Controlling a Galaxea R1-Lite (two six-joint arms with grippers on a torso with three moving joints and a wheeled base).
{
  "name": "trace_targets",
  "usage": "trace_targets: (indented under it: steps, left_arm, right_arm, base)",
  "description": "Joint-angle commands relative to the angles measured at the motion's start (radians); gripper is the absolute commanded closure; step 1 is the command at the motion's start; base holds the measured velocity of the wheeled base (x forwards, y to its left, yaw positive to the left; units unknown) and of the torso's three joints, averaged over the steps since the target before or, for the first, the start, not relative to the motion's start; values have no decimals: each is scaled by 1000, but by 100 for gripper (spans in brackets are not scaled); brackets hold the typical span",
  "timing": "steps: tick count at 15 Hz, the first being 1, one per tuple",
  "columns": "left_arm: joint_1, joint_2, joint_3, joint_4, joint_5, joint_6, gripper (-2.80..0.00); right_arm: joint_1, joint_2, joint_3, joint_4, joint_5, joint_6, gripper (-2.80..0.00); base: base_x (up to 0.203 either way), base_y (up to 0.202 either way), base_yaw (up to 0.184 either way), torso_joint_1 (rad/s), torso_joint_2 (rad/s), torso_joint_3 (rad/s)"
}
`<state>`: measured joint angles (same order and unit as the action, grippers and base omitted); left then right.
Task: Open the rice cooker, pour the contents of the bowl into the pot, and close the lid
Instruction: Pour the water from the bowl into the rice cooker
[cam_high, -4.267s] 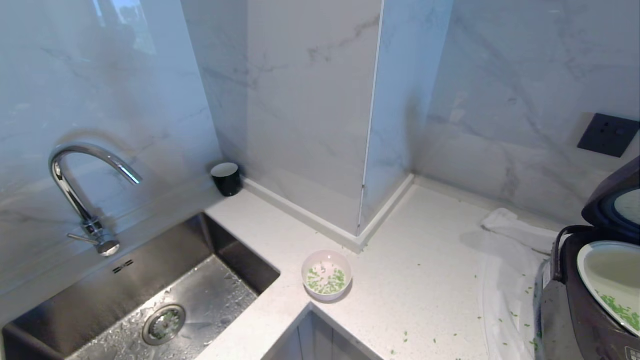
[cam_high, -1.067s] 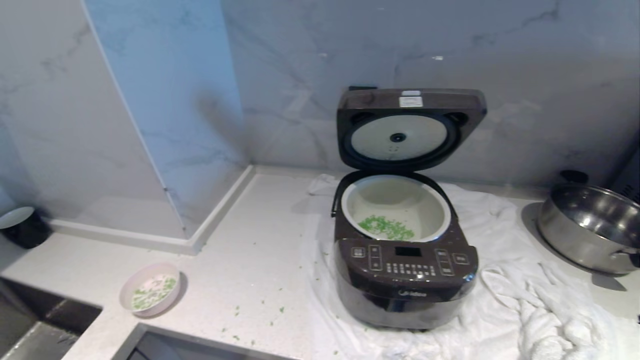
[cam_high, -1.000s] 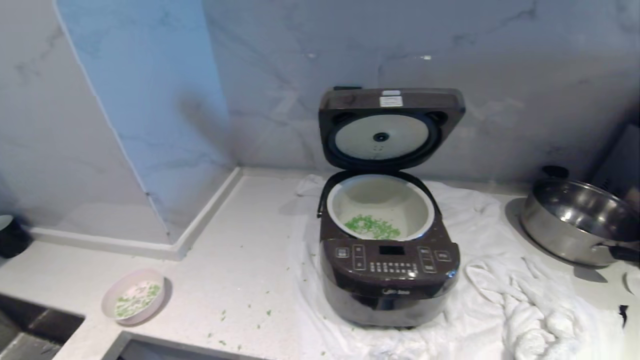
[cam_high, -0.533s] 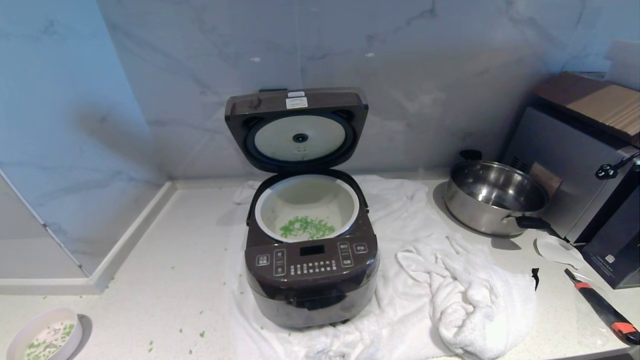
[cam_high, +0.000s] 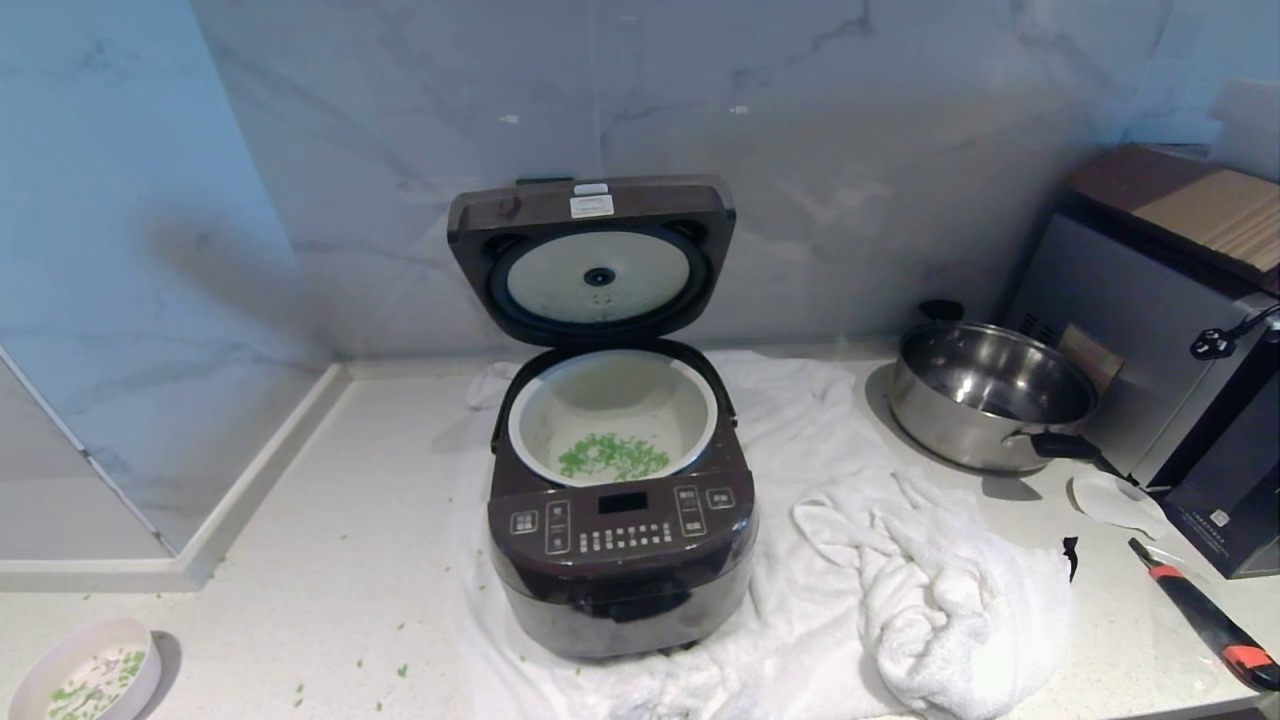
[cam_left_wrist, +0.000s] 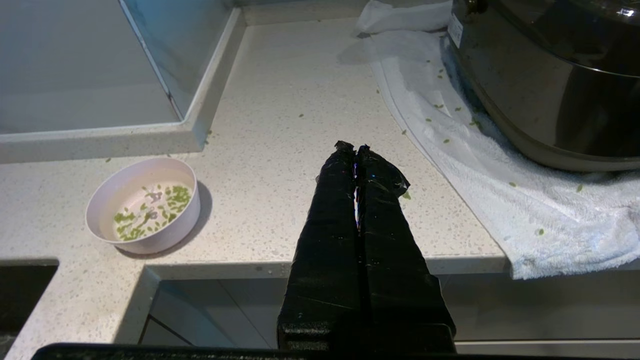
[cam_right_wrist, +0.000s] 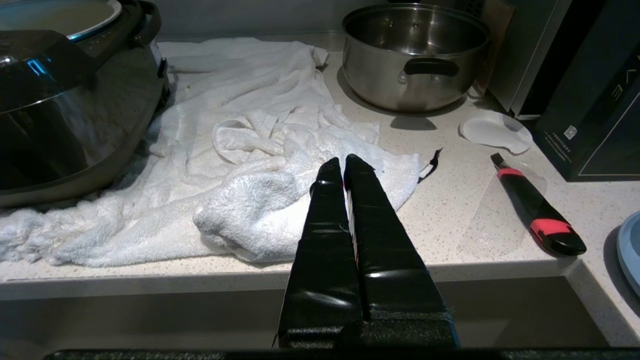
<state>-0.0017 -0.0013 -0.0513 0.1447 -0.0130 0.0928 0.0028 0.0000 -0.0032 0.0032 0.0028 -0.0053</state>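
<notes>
The dark brown rice cooker (cam_high: 620, 560) stands on a white towel in the middle of the counter, its lid (cam_high: 592, 255) swung up against the wall. Chopped green bits (cam_high: 612, 456) lie in the white pot (cam_high: 530, 420). The pale pink bowl (cam_high: 75, 682) sits at the counter's near left edge with a few green bits (cam_left_wrist: 147, 210) left in it. My left gripper (cam_left_wrist: 355, 148) is shut and empty, held before the counter edge between the bowl (cam_left_wrist: 142, 204) and the cooker (cam_left_wrist: 545, 85). My right gripper (cam_right_wrist: 343, 162) is shut and empty before the towel.
A crumpled white towel (cam_high: 930, 590) spreads under and right of the cooker. A steel pan (cam_high: 985, 395) with black handles, a grey appliance (cam_high: 1150, 310), a white spoon rest (cam_high: 1115, 498) and a black-and-red knife (cam_high: 1200, 615) stand at the right. Green bits are scattered on the counter.
The whole view has swung right: the sink and tap left the picture, the cooker came to the middle and the bowl slid to the near left corner. In the last half second nothing moved.
</notes>
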Motion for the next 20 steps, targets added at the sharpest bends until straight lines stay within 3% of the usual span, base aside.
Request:
trace_targets:
  steps: [1, 8, 18, 20]
  left_arm:
    - [0, 1, -1, 1, -1, 1, 0]
    - [0, 1, -1, 1, 0, 1, 0]
    - [-1, 1, -1, 1, 1, -28, 0]
    - [0, 1, -1, 1, 1, -28, 0]
  right_arm:
    - [0, 0, 0, 0, 0, -1, 0]
    - [0, 0, 0, 0, 0, -1, 0]
    - [0, 0, 0, 0, 0, -1, 0]
    - [0, 0, 0, 0, 0, -2, 0]
  base:
    - [0, 0, 0, 0, 0, 0]
    - [9, 0, -1, 0, -1, 0]
    - [188, 0, 1, 3, 1, 2]
    - [41, 0, 0, 8, 4, -1]
